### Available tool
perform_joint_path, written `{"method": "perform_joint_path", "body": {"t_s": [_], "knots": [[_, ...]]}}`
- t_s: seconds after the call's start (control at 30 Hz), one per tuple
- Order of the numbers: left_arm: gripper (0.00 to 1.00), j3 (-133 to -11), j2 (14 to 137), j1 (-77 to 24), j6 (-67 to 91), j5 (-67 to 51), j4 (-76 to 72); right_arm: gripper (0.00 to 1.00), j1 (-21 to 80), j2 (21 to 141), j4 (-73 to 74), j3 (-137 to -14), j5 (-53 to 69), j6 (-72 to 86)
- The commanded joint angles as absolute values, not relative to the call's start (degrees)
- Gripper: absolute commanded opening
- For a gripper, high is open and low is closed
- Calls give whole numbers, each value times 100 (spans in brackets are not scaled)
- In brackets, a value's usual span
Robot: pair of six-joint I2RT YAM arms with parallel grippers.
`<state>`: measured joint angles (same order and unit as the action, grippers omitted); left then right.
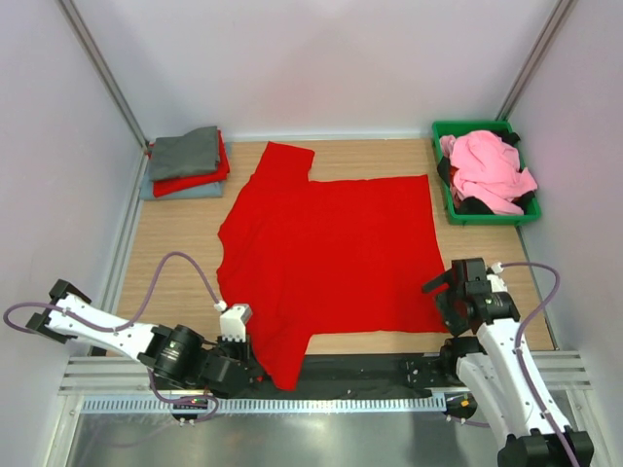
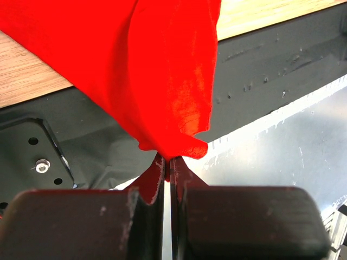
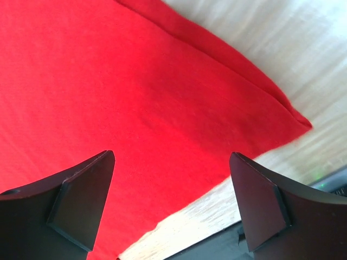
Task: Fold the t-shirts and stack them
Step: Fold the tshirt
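Observation:
A large bright red t-shirt lies spread flat on the wooden table, with one sleeve hanging over the near edge. My left gripper is low at the near left, shut on the tip of that sleeve. In the left wrist view the red cloth bunches down into the closed left gripper. My right gripper hovers open above the shirt's near right corner. In the right wrist view, the right gripper has its fingers wide apart over the red shirt and nothing between them.
A stack of folded t-shirts, grey on top of red and light blue-grey, sits at the back left. A green bin at the back right holds a crumpled pink t-shirt and dark cloth. A black strip and metal rail run along the near edge.

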<state>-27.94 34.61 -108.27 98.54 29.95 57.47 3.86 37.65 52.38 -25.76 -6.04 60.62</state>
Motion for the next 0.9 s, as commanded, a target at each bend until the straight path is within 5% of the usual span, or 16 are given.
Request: {"method": "perform_joint_path", "body": {"t_s": [0.0,0.63,0.87], "knots": [[0,-2777,3437,-10837,9844,3287,5730,92,352,3525,5686,-2777,-800,6556],[0,-2786,3366,-10837,10019,3533,5854,49,352,3402,5256,-1969,-70,6847],[0,-2874,3480,-10837,10072,3612,5871,47,352,3437,5247,-1986,139,6662]]}}
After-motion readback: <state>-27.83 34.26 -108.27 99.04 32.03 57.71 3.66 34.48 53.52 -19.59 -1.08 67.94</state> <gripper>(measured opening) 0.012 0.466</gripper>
